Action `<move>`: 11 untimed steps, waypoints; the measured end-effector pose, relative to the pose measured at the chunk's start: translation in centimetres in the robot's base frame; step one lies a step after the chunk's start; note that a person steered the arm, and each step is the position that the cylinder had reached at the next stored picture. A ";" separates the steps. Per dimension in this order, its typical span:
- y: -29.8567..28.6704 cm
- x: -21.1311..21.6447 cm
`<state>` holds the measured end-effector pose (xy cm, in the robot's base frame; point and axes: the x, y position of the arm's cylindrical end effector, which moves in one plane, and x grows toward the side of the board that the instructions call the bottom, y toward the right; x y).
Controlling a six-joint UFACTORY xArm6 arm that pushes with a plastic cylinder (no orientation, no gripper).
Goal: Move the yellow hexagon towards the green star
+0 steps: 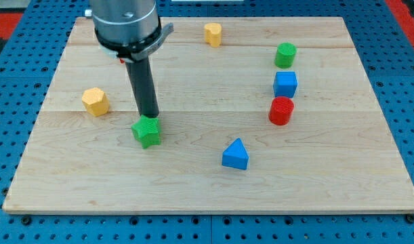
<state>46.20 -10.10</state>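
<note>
Camera view: yellow hexagon [95,101] lies left of my tip [150,116].

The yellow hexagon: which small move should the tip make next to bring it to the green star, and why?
Probably slide my tip away from the green star, which it nearly touches at the star's top edge, and go round to the view's left of the yellow hexagon. The hexagon lies up and to the left of the star, so only a push from its far side sends it toward the star.

A single camera looks down at an angle on the wooden board [213,183] from its near edge. The whole board fills the frame, blue pegboard [17,102] bordering it.
</note>
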 end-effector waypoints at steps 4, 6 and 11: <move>-11.4 1.6; -15.4 -3.7; -6.1 -5.8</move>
